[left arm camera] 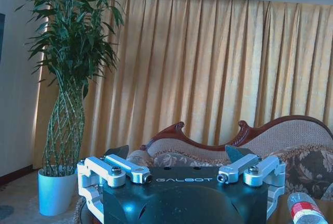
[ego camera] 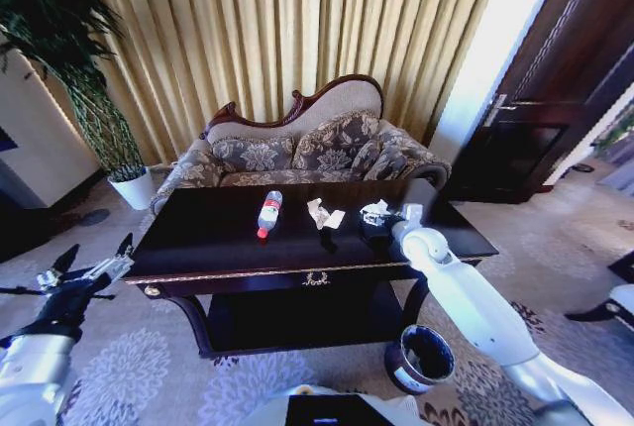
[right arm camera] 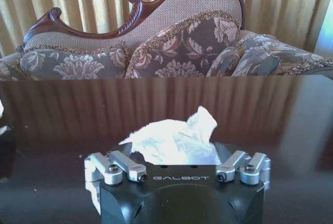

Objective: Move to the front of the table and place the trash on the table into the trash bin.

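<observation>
Right gripper (right arm camera: 177, 169) is lowered over the right end of the table (ego camera: 198, 248). A crumpled paper scrap (right arm camera: 174, 140) sits directly ahead of its jaws, between them or just beyond; they have not yet closed on it. Left gripper (ego camera: 94, 269) hangs off the table's left corner, jaws spread wide and empty. The bottle (ego camera: 268, 214) lies well left of the right jaws, long axis running front to back. A second paper scrap (ego camera: 324, 215) lies between. The trash bin (ego camera: 420, 359) stands on the floor below the right arm, which is nearer.
</observation>
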